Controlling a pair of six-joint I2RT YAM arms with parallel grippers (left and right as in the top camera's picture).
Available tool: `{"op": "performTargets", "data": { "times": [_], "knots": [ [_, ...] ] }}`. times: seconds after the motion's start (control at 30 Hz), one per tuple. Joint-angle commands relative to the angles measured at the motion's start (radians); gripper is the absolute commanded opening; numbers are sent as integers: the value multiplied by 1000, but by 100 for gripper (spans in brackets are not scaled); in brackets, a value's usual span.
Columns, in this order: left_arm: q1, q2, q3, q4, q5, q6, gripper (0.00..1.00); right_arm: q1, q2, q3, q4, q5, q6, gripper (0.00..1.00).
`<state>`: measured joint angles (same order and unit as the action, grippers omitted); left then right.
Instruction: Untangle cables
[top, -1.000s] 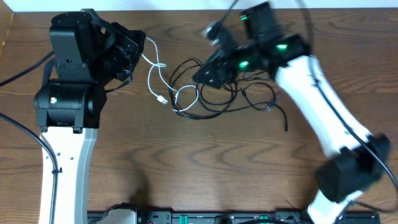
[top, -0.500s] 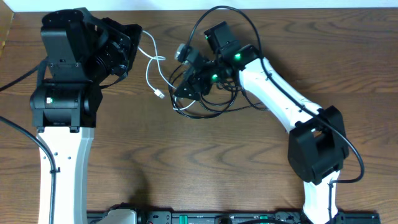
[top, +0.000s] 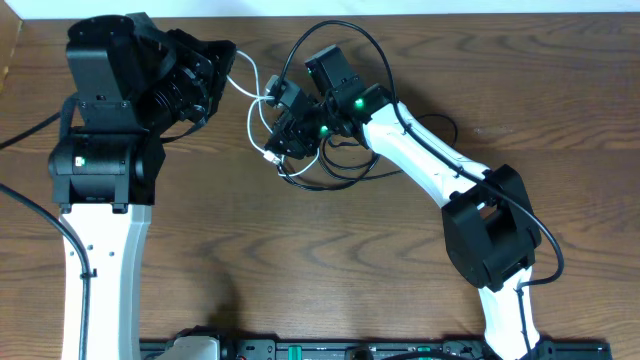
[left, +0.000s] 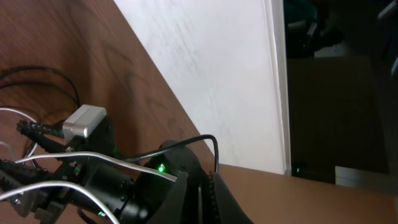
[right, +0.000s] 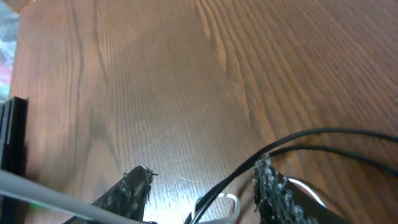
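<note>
Upper centre on the brown wooden surface lay looped thin black cables, light, limp and snag-prone. A short thin white cable lay left of them. The left hand was clenched, seemingly on its end. The right hand stood released around black strands, probably best gripped near a plug.

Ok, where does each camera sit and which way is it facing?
Overhead: above the table, looking straight down; both arms show.
Left wrist: on the left arm, facing the right arm and the wall; own fingers unclear.
Right wrist: on the right arm, facing the tabletop past its own fingertips.
Shared: the white cable shows in all three.
</note>
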<state>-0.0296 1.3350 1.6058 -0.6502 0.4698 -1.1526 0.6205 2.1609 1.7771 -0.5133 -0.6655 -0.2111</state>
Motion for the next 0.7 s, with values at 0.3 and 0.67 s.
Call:
{"op": "performTargets", "data": {
  "times": [0.3, 0.67],
  "knots": [
    [3, -12, 14, 5, 12, -5, 7, -13, 5, 2, -21, 33, 24, 50],
    [3, -12, 14, 4, 13, -5, 7, -7, 5, 2, -14, 31, 24, 6]
  ]
}}
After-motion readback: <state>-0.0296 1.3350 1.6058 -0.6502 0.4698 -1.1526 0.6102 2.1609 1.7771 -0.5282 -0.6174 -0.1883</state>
